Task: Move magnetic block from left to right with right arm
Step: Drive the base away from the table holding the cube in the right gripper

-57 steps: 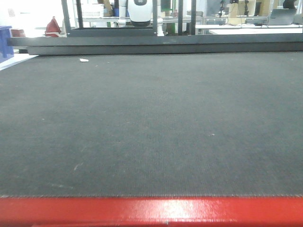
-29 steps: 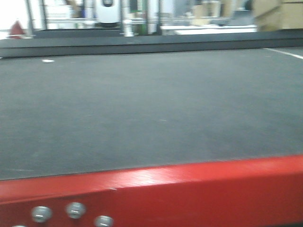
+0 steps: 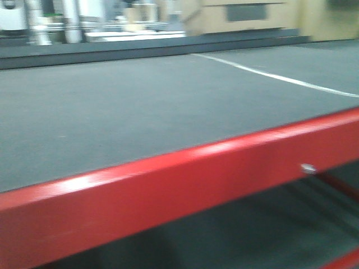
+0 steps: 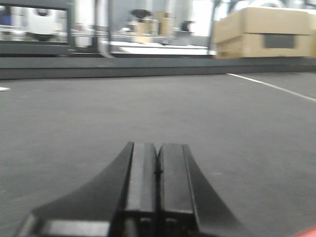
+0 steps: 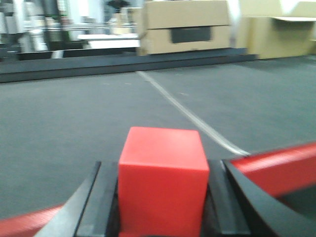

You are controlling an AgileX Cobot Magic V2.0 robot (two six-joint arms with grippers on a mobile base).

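Though blurred in the front view, shows a red frame rail (image 3: 168,185) edging a wide dark mat (image 3: 140,106), flat and open out to a white line (image 5: 187,111) and cardboard boxes (image 5: 185,27) at the far side. Grips the magnetic block (image 5: 163,173) in the right gripper (image 5: 163,212), close by that rail: bright red, matte, crisp-edged. Shows the left gripper (image 4: 158,168) pressed closed on nothing, low over the mat.

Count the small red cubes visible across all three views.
1. The small bright-red matte cube sits clamped in the right tool and shows only in the right wrist view. The left tool is shut with nothing in it. Others may lie outside the frames.
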